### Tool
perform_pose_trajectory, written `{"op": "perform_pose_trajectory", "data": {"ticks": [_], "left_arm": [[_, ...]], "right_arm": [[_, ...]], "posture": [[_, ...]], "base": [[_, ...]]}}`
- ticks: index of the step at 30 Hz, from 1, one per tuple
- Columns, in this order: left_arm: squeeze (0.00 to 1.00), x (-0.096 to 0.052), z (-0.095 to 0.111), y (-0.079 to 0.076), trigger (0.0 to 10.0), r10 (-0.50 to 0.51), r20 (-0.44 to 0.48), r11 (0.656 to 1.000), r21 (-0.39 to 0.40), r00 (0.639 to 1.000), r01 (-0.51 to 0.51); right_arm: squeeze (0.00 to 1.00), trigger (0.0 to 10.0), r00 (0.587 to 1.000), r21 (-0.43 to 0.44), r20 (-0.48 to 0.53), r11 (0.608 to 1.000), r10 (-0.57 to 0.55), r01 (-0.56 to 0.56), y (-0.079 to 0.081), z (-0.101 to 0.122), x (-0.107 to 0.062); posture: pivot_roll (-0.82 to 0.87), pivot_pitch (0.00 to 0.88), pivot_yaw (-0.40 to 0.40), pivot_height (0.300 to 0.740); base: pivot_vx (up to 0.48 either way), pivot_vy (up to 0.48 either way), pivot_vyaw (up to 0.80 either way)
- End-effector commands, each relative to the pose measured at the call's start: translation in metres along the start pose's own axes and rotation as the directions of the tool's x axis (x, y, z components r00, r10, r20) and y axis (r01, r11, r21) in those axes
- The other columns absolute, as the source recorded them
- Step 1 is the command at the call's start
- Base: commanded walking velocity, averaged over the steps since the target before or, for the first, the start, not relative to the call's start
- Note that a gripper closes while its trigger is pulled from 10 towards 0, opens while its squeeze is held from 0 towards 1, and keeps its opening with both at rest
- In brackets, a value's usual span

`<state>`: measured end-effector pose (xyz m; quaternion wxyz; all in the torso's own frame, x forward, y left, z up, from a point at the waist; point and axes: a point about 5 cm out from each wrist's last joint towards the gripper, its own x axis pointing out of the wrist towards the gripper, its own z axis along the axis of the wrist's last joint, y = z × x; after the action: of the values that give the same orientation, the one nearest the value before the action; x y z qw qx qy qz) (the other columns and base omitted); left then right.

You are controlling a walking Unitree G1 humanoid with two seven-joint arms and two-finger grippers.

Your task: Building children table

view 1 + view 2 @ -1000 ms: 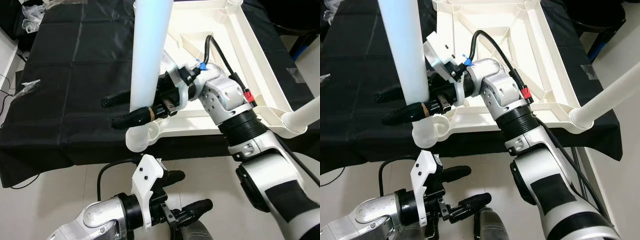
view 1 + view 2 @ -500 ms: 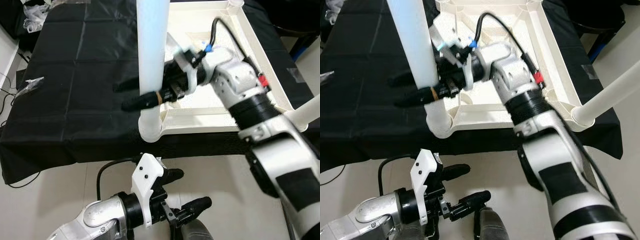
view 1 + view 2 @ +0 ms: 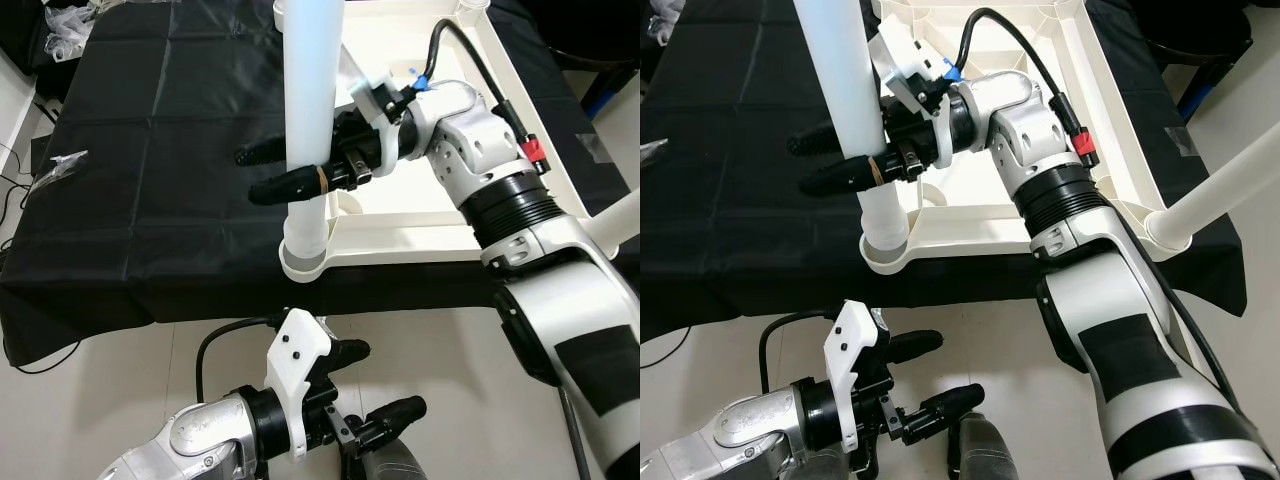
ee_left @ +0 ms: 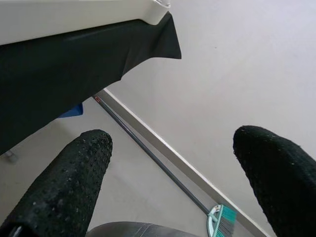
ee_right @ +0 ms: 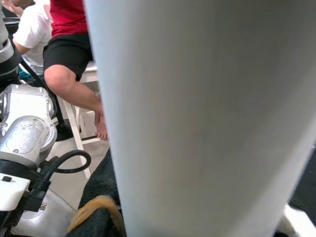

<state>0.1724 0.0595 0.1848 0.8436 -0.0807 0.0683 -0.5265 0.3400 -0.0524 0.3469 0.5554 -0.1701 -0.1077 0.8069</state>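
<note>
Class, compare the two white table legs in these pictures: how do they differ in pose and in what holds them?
The near-left table leg is held upright just over its corner socket, gripped by the right gripper. The near-right table leg slants outward from its corner, and no gripper touches it. Both are plain white tubes for the upturned white tabletop.

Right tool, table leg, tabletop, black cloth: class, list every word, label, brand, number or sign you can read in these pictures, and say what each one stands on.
None can be read: the white table leg, the upturned tabletop, the black cloth and the right tool gripping the leg carry no legible text.
The red tag on the right arm is too small to read.
</note>
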Motion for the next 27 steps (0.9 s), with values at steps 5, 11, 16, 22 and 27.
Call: {"op": "perform_pose_trajectory", "data": {"ticks": [5, 11, 16, 22, 27], "left_arm": [[0.0, -0.003, -0.002, -0.002, 10.0, -0.008, -0.017, 1.0, 0.002, 1.0, 0.008], [0.0, -0.003, -0.003, -0.001, 10.0, -0.009, -0.021, 1.0, 0.001, 1.0, 0.009], [0.0, -0.004, -0.002, 0.0, 10.0, -0.002, -0.02, 1.0, 0.005, 1.0, 0.002], [0.0, -0.004, -0.001, 0.0, 10.0, -0.001, -0.019, 1.0, 0.008, 1.0, 0.001], [0.0, -0.004, 0.0, 0.001, 10.0, -0.003, -0.016, 1.0, 0.009, 1.0, 0.003]], "right_arm": [[0.0, 10.0, 0.999, -0.021, 0.013, 0.998, 0.051, -0.051, 0.004, 0.001, 0.006], [0.0, 10.0, 0.997, -0.023, 0.011, 0.997, 0.074, -0.074, 0.007, 0.0, 0.009], [0.0, 10.0, 0.997, 0.002, -0.007, 0.997, 0.077, -0.077, 0.009, -0.007, 0.008], [0.0, 10.0, 0.997, 0.024, -0.031, 0.998, 0.065, -0.064, 0.011, -0.014, 0.002], [0.0, 10.0, 0.998, 0.04, -0.044, 0.998, 0.05, -0.048, 0.012, -0.019, -0.002]], "posture": [[0.18, 0.343, -0.05, 0.74], [0.19, 0.34, -0.047, 0.74], [0.19, 0.347, -0.049, 0.74], [0.19, 0.35, -0.044, 0.74], [0.19, 0.353, -0.045, 0.74]], "base": [[0.0, 0.0, 0.0], [0.0, 0.0, 0.0], [0.0, 0.0, 0.0], [0.0, 0.0, 0.0], [0.0, 0.0, 0.0]]}}
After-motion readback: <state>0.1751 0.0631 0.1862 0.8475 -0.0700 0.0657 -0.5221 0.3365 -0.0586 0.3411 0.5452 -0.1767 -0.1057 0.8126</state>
